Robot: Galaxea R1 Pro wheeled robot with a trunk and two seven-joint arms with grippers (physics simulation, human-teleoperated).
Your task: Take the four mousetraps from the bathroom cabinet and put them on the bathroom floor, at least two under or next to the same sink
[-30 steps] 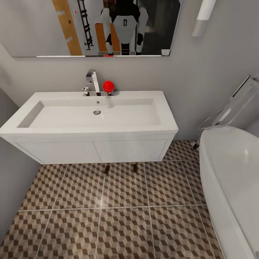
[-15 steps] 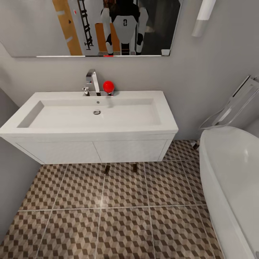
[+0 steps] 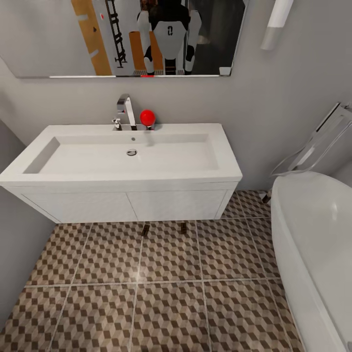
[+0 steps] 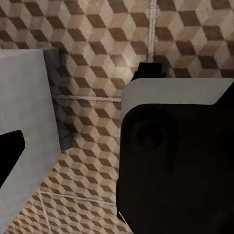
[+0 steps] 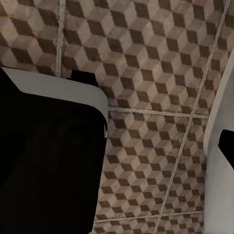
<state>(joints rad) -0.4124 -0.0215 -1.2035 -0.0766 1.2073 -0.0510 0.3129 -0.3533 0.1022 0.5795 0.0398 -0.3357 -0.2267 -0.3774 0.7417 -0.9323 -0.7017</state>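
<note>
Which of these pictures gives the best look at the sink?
The head view: the whole white sink shows there, with its chrome tap and vanity doors. Both wrist views look down at the patterned bathroom floor instead, so they tell nothing about it.

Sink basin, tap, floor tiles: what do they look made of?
Sink: glossy white, probably ceramic or cast resin; smooth, seamless trough. Tap: polished metal, chrome-like, with mirror glints. Bathroom floor: glazed printed tile, likely ceramic; cube pattern, pale grout lines, a faint sheen.
</note>
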